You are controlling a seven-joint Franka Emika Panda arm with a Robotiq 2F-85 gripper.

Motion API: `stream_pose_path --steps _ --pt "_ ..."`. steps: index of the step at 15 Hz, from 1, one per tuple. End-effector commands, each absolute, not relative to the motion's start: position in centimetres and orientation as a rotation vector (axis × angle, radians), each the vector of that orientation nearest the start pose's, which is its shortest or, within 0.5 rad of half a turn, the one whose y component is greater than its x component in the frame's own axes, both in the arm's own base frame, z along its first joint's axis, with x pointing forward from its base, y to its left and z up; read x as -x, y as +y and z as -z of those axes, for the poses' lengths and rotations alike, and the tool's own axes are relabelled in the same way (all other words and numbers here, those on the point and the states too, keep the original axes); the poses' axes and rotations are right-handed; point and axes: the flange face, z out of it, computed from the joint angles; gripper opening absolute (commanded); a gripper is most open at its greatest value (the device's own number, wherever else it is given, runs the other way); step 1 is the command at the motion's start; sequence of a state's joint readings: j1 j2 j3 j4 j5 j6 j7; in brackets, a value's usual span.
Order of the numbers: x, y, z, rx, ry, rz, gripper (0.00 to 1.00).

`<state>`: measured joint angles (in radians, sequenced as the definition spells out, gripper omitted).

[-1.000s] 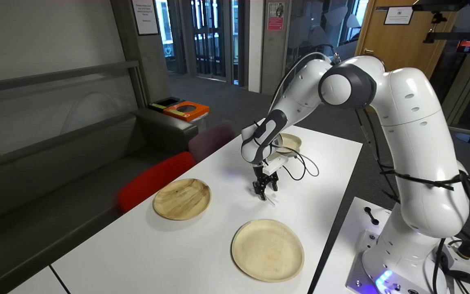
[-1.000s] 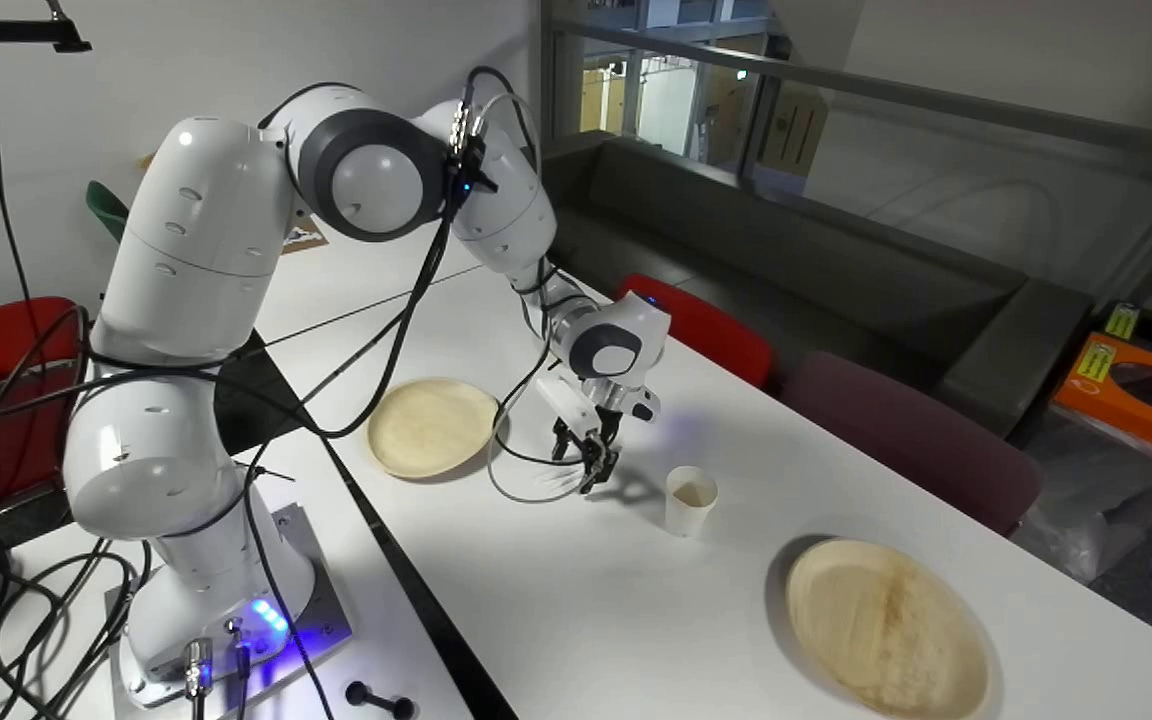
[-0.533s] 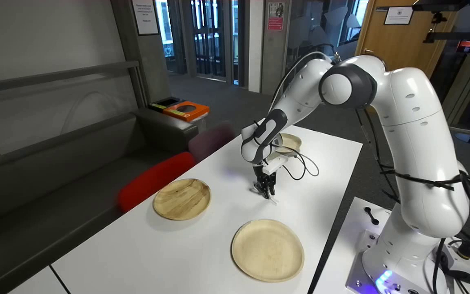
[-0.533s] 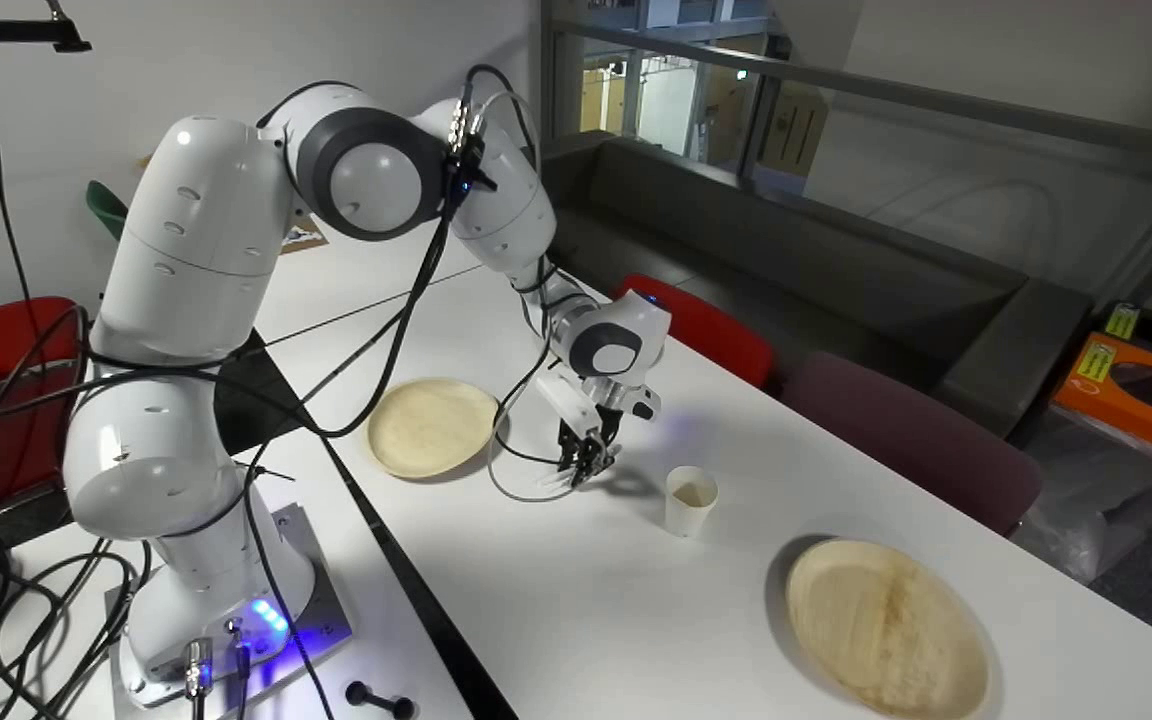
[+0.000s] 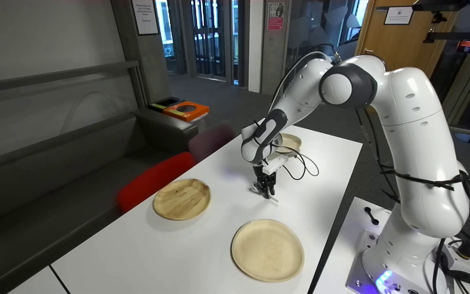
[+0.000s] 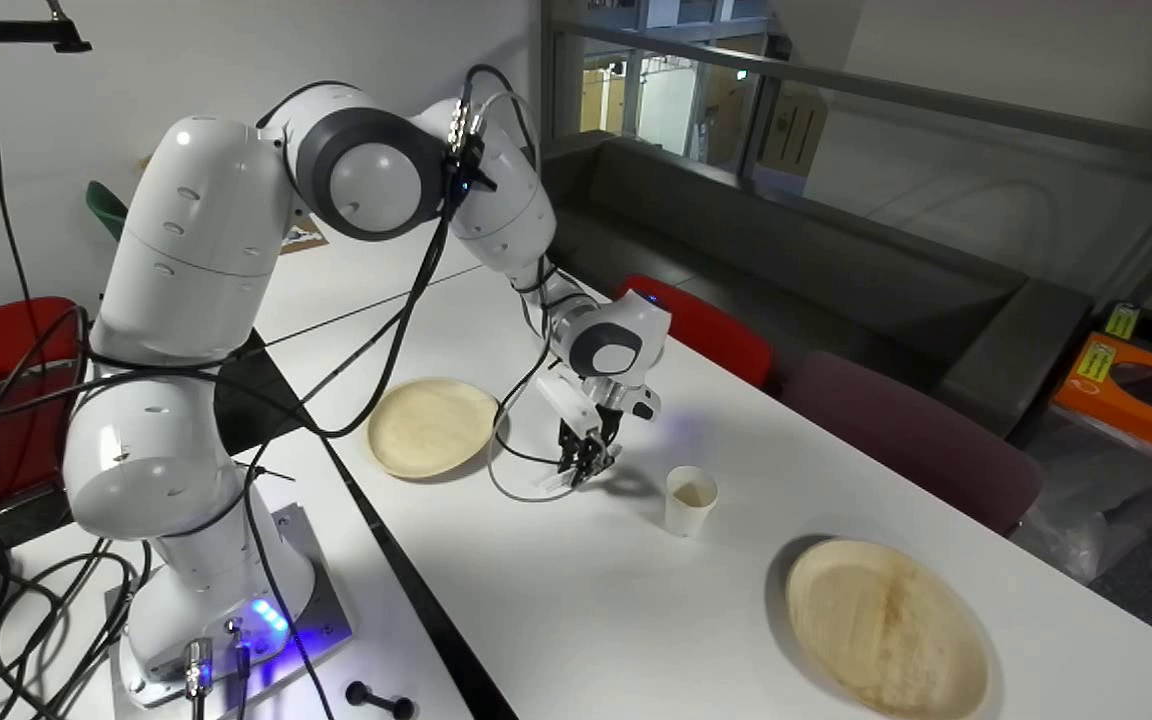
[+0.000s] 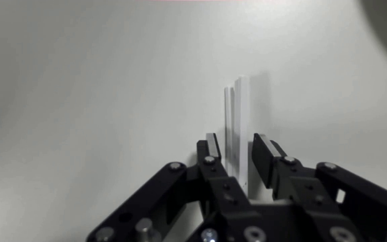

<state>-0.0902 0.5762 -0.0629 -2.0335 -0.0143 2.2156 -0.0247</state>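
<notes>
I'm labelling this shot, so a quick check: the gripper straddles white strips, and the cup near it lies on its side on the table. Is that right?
One slip: in an exterior view, the cup stands upright on the table, not on its side. It is near the gripper, which does straddle white strips.

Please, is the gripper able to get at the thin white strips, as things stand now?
Most likely yes: in the wrist view, the gripper has its fingers on both sides of the white strips, and nothing seen covers their far ends. Whether the fingers press on them, I cannot tell.
</notes>
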Motion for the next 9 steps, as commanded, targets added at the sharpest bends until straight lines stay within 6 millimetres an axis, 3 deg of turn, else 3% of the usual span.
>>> stream_pose_path --steps 1,2,3,4,6,9 --pt "-53.30 -8.71 -14.07 3.088 0.158 -0.586 0.69" --pt "-53.28 -8.72 -14.05 3.088 0.157 -0.586 0.75" --pt "-53.28 -8.73 -14.05 3.088 0.158 -0.586 0.73" --pt "-53.29 -8.75 -14.03 3.088 0.159 -0.586 0.41" --pt "-53.25 -8.77 -13.99 3.088 0.159 -0.587 0.45" --pt "-53.20 -8.81 -13.95 3.088 0.159 -0.587 0.25"
